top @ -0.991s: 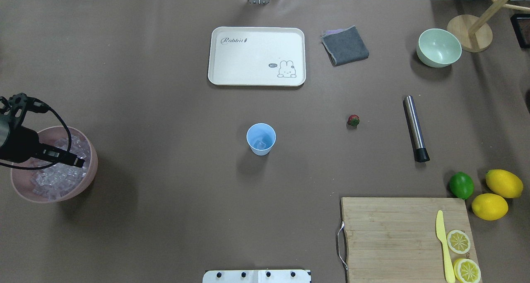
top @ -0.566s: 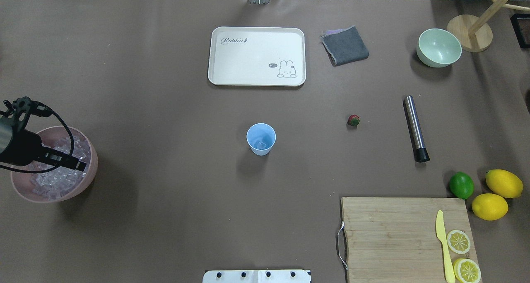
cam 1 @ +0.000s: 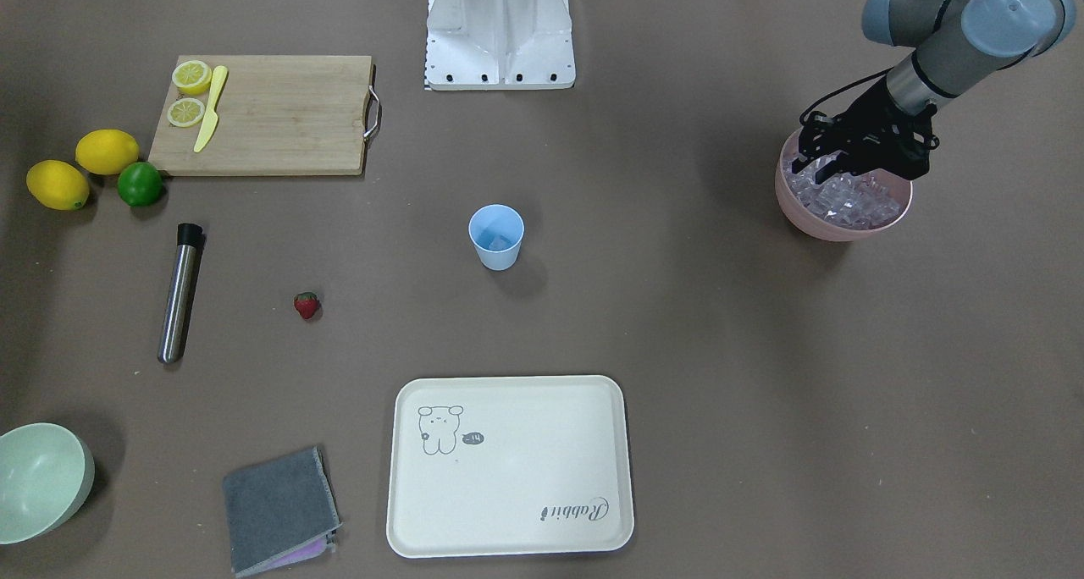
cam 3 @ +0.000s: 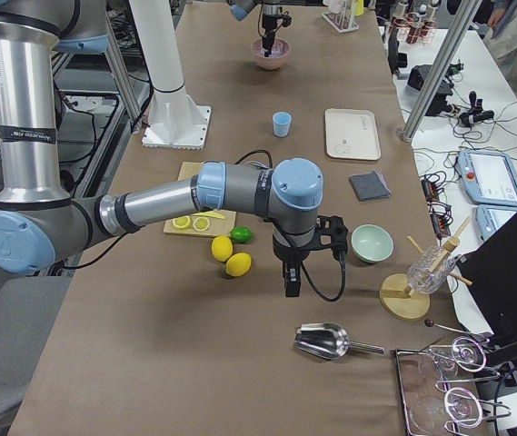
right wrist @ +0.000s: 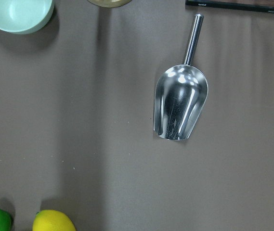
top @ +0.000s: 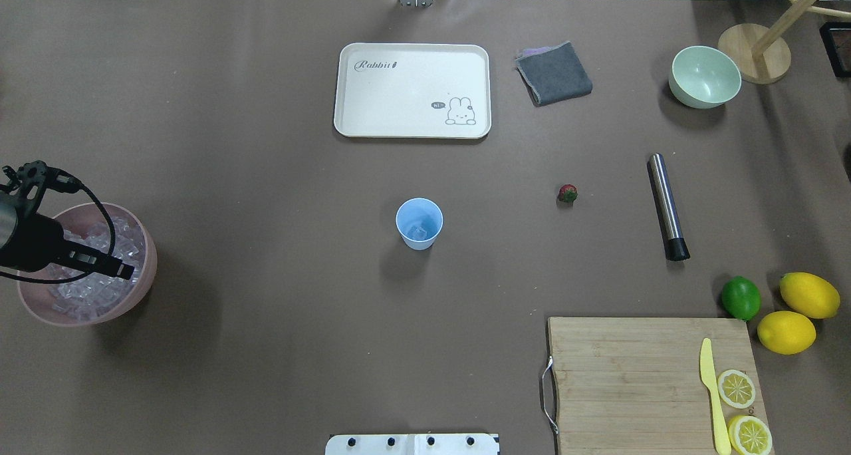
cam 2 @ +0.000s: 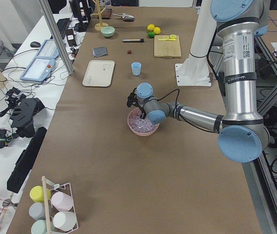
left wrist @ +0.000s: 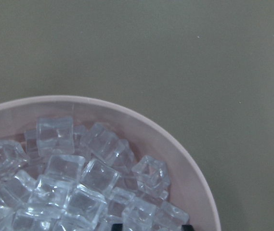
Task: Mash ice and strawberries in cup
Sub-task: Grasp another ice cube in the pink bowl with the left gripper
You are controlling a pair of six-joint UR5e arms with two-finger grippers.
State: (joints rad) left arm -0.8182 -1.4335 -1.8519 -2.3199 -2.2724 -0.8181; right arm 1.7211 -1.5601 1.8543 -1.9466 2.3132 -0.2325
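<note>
The light-blue cup (top: pixel 419 223) stands upright mid-table with a little ice (top: pixel 417 231) in it; it also shows in the front view (cam 1: pixel 496 236). The red strawberry (top: pixel 567 193) lies on the table to its right. A pink bowl (top: pixel 147 269) at the left edge holds several ice cubes (left wrist: pixel 69 183). My left gripper (top: pixel 123 269) is over this bowl, its tips low at the ice, jaws apart and empty. My right gripper (cam 3: pixel 292 289) shows only in the exterior right view, above the table's right end; it is empty, but I cannot tell whether it is open or closed.
A white tray (top: pixel 412 89), a grey cloth (top: pixel 555 74) and a pale green bowl (top: pixel 705 77) lie at the back. A steel muddler (top: pixel 666 205), a lime (top: pixel 740 298), two lemons, a cutting board (top: pixel 631 382) with a knife, and a metal scoop (right wrist: pixel 180 103) lie on the right.
My left gripper has shifted slightly toward the robot's side over the pink bowl and sits a little lower at the ice. Nothing else has moved.
</note>
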